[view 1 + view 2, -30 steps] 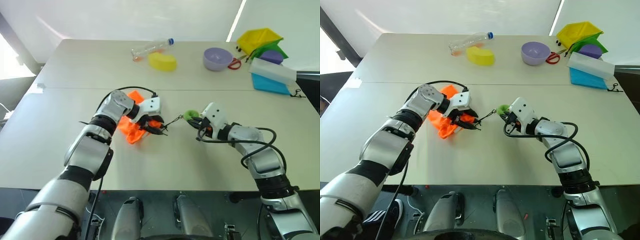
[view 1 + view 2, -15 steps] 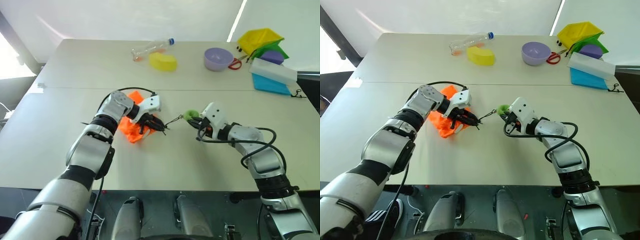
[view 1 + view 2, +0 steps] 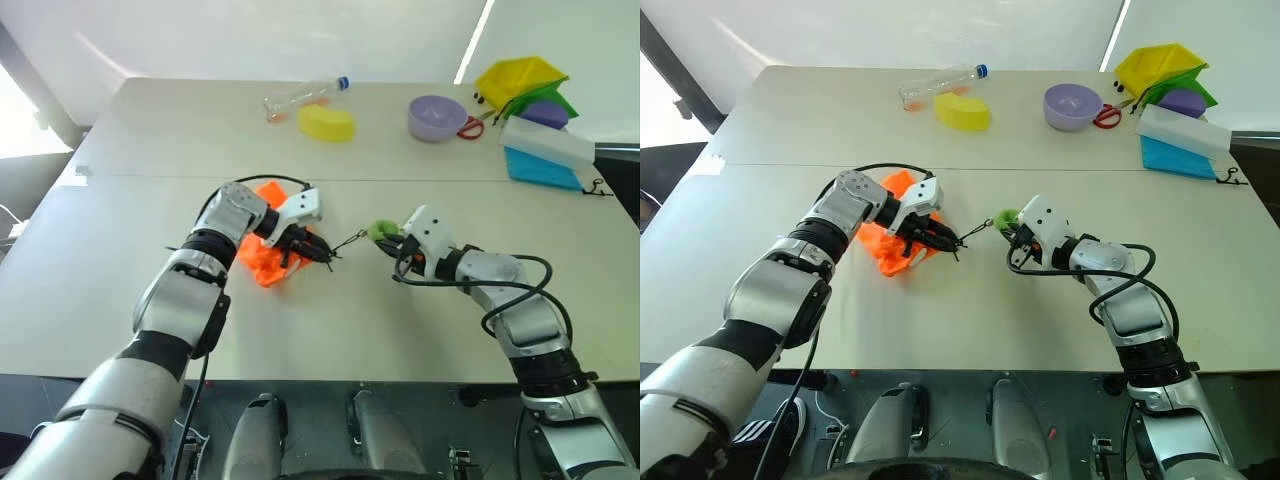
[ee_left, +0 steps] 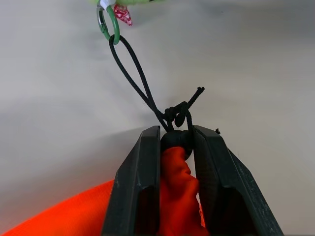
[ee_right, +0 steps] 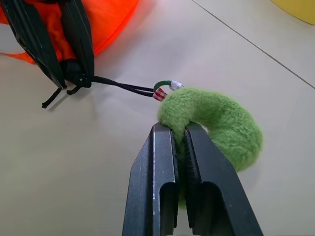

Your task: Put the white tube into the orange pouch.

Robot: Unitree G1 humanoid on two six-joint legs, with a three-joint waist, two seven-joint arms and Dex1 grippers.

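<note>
We see the left gripper (image 4: 172, 147) clamped narrow on the gathered neck of the orange pouch (image 3: 265, 258), right at the black cord stopper (image 4: 173, 139). The right gripper (image 5: 179, 142) is pinched tight on the fuzzy green ring (image 5: 216, 125) at the far end of the cord (image 4: 140, 81). Cord runs roughly 9-to-3 across the table (image 3: 330, 330) between the two grippers, near taut; from the left gripper the ring lies at about 3 o'clock. The pouch body bunches at 9 o'clock of the left gripper, lying on the table, mouth end pointing toward 3.

White tube: we can't pick it out anywhere on the table, so we cannot tell where it lies or which arm is nearer. The mouth looks cinched, not open.

Our read: this is the pouch-opening step, with the two grippers pulling apart along the cord line. Next move turns on that axis, stopper sliding toward the ring at 3 o'clock to loosen the neck. Risk is the fabric slipping out of the left grip.

Far side, around 12: a clear bottle (image 3: 303, 96), a yellow block (image 3: 325, 122), a purple bowl (image 3: 436, 117).
</note>
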